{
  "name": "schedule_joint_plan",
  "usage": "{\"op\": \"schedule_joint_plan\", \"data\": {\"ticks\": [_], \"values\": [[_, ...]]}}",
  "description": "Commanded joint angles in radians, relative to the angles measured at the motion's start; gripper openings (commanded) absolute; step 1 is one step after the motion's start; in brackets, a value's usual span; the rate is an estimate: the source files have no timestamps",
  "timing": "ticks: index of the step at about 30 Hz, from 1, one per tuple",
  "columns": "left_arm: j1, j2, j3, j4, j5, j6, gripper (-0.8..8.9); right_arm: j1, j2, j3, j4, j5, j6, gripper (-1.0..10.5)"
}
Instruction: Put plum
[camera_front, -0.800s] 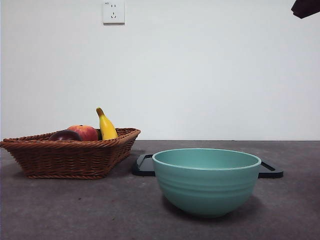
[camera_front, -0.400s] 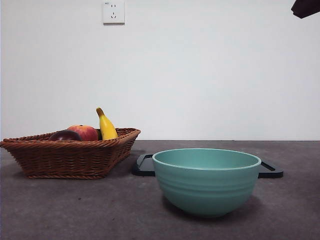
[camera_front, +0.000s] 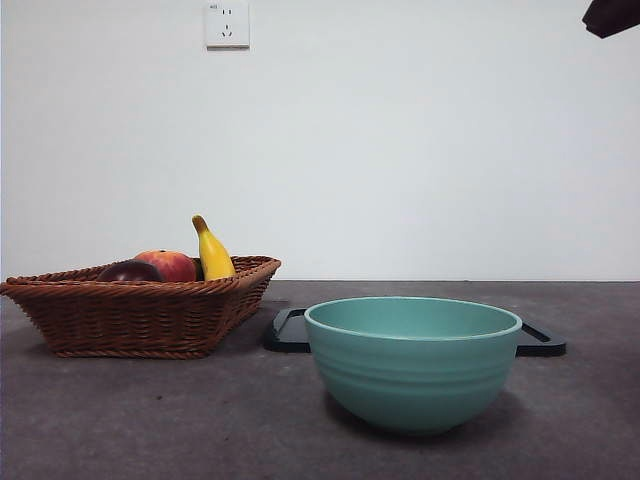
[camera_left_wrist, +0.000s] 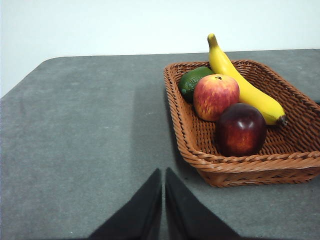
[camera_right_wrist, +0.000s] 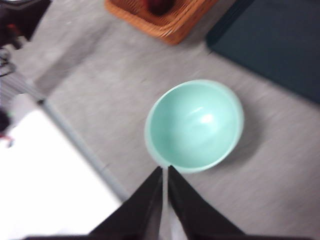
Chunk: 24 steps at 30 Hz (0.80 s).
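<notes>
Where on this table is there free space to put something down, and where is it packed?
The grey tabletop lies bare beside the woven wicker basket, on its outer side, and in front of the mint-green bowl, itself empty. The basket is crowded: dark maroon plum, red-orange apple, yellow banana and a green fruit.

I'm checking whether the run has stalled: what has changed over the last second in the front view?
Nothing visibly changed. The plum lies in the wicker basket beside the red-orange fruit and the banana, the green bowl stands in front of the black tray, and an arm's dark tip sits at the top corner.
</notes>
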Motion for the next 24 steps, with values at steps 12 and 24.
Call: {"op": "schedule_joint_plan", "data": {"ticks": [12,24], "values": [[0.002,-0.002,-0.021,-0.008,-0.001,-0.002,0.1,-0.536,-0.344,-0.369,0.58,0.106,-0.188,0.1],[0.002,-0.002,-0.021,-0.008,-0.001,-0.001,0.1,-0.619,-0.584,-0.714,0.797,0.161,-0.181,0.1]]}}
